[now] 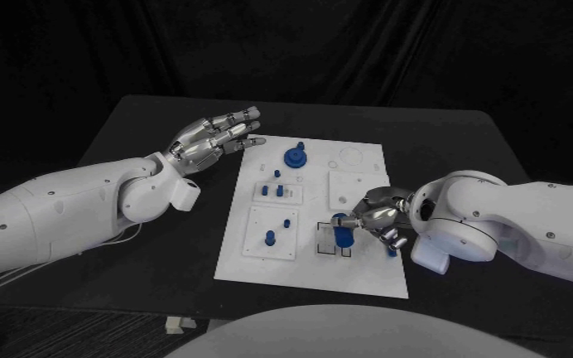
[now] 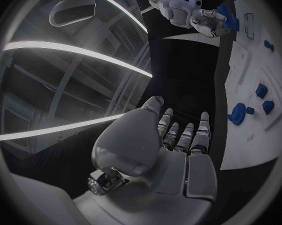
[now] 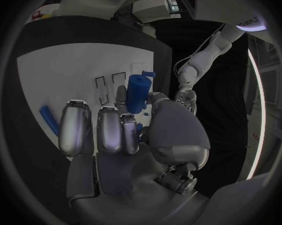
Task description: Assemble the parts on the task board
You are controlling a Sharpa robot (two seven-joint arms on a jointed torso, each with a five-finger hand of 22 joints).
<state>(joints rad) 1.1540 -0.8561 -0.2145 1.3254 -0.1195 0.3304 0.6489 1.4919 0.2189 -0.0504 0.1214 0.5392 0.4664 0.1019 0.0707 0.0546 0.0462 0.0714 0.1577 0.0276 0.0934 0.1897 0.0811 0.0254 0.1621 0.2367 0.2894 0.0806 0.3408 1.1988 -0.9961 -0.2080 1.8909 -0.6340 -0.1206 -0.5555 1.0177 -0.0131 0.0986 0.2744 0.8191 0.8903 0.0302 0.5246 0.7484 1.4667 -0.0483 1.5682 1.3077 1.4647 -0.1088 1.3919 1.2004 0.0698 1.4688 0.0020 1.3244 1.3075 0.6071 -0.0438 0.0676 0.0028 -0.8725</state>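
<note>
The white task board [image 1: 358, 275] lies in the middle of the black table. My right hand [image 1: 380, 213] hovers over its near right part and pinches a blue cylinder [image 1: 344, 224] between thumb and fingers, above two narrow slots [image 1: 325, 240]. The right wrist view shows the cylinder [image 3: 138, 92] upright at the fingertips of that hand [image 3: 125, 135], near the slots [image 3: 110, 87]. A thin blue bar [image 3: 48, 120] lies flat on the board [image 3: 66, 70]. My left hand [image 1: 221, 138] is held open, fingers spread, beside the board's far left corner, holding nothing. The same hand [image 2: 178, 145] appears flat in the left wrist view.
A round blue part with a peg [image 1: 294, 156] stands at the board's far end. Small blue parts [image 1: 277, 191] sit in the left column, two more [image 1: 277, 234] in the near left recess. Bare black table [image 1: 143, 126] surrounds the board.
</note>
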